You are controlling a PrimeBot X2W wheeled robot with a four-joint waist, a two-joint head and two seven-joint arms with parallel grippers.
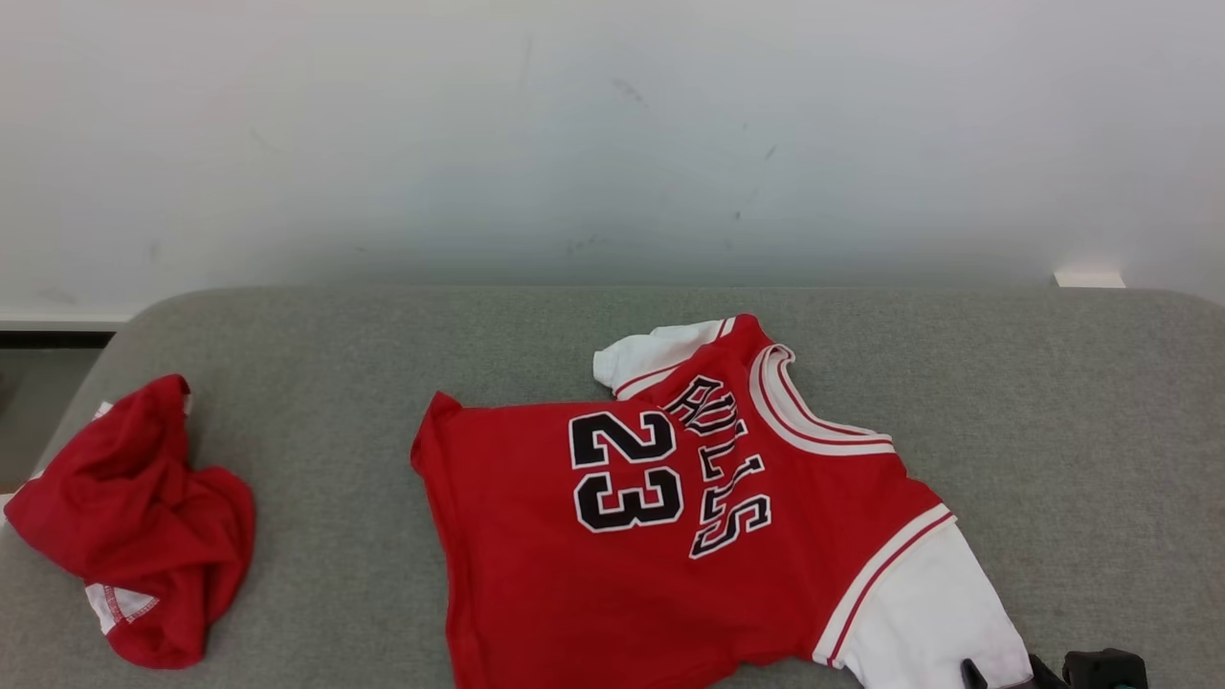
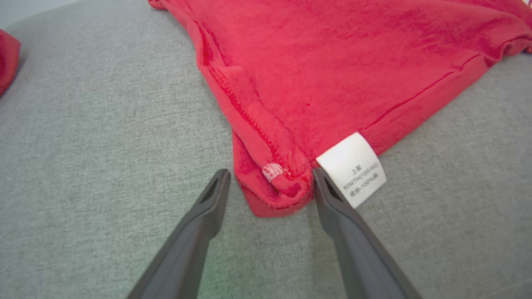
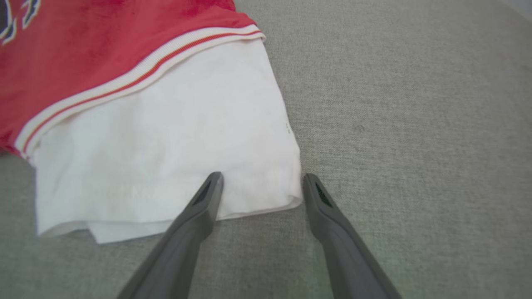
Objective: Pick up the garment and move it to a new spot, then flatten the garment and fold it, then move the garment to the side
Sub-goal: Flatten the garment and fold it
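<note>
Jaws wide open both sides, jersey (image 1: 670, 536) spread on the grey pad (image 1: 335, 364)
Your left gripper (image 2: 270, 173) straddles the hem corner (image 2: 278, 195) by the care label (image 2: 353, 168), your right gripper (image 3: 262, 177) the white sleeve (image 3: 166, 145); close shallow and you'll likely pinch only label or one layer, and it slips

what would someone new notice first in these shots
The red jersey with a black 23, spread on the middle of the grey padded surface, grabs the eye first. A crumpled red garment lies apart at the left. Close up, the open left end effector straddles the jersey's hem corner beside a white label, and the open right end effector straddles a corner of its white sleeve.
</note>
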